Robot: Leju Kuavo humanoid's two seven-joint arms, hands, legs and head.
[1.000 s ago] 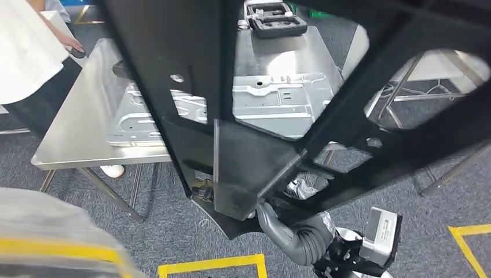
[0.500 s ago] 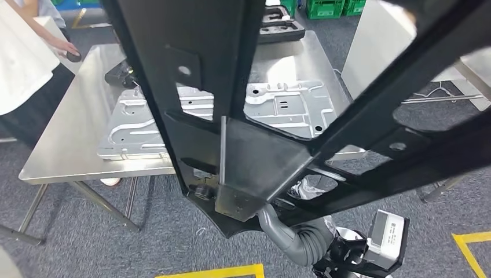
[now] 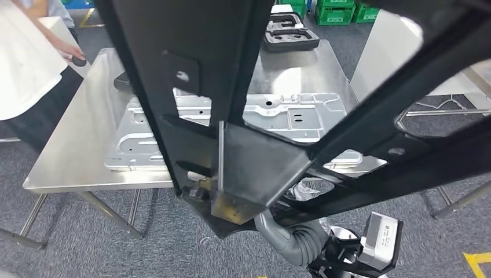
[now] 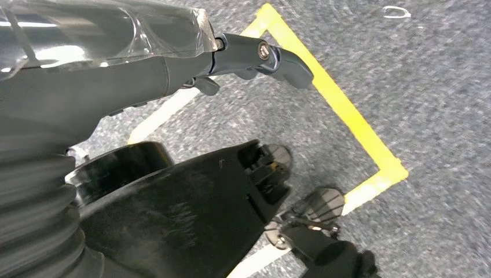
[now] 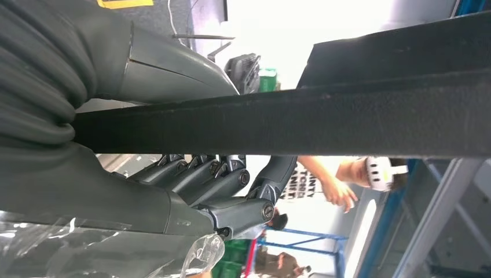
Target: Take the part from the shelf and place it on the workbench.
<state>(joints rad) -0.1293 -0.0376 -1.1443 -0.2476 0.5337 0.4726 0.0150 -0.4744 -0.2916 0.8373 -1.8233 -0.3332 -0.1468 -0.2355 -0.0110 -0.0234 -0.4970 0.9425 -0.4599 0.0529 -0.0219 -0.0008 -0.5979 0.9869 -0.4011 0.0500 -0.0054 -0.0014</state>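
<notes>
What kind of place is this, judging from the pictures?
Probably a factory floor or workshop. A steel workbench carries pressed sheet-metal panels, green crates are stacked behind it, and yellow tape marks zones on the grey carpet. The robot holds a large black frame part.

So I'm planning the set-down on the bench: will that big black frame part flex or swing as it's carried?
The black frame part looks like rigid bars with a welded gusset, so probably stiff. It spans the head view, so likely unwieldy, apt to swing. The right hand curls its fingers around one thin bar; it may pivot there.
</notes>
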